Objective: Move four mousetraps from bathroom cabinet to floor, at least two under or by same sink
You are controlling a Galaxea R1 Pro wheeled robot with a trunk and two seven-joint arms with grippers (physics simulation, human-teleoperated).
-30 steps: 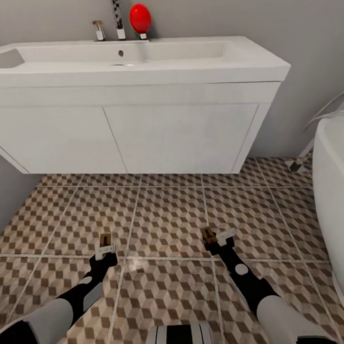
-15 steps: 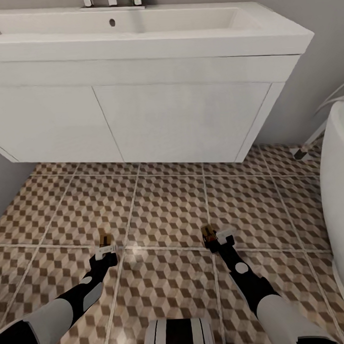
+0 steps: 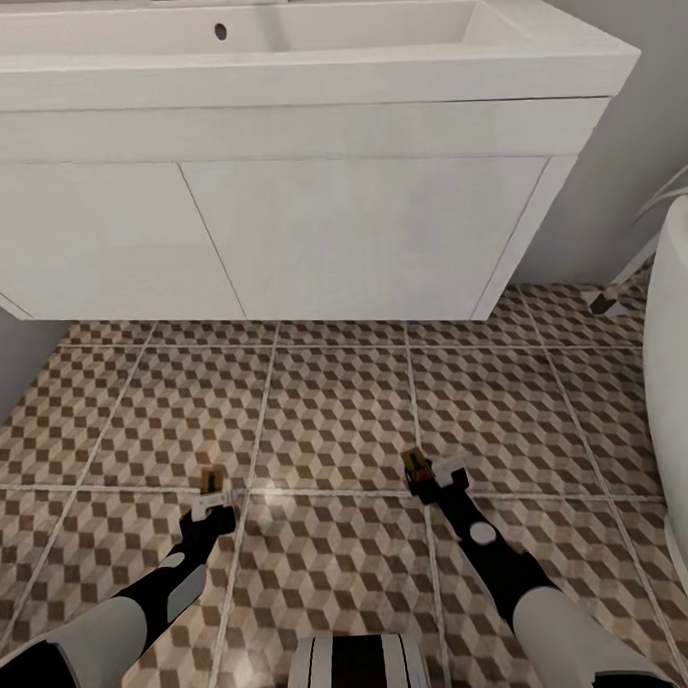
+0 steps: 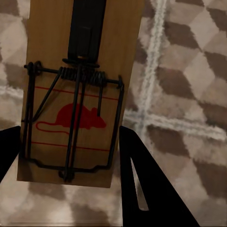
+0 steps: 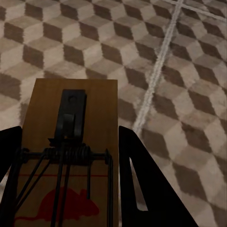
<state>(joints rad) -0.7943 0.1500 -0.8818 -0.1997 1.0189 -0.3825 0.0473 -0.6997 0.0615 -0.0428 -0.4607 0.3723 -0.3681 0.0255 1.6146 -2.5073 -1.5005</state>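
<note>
Each of my grippers holds a mousetrap just above the bathroom floor, in front of the white bathroom sink. My left gripper is shut on one mousetrap; the left wrist view shows that mousetrap as a brown board with wire spring and a red mouse print, between the dark fingers. The right gripper is shut on another mousetrap, and the right wrist view has this mousetrap over the cube-patterned tiles. The cabinet is in view.
A white bathtub curves along the right edge. A grey wall closes in at the left below the sink. Open tiled floor lies between my grippers and the sink front.
The head camera has tilted down and the sink has slid up the picture; the faucet and red object have left the frame. Both grippers keep their mousetraps at about the same spot.
</note>
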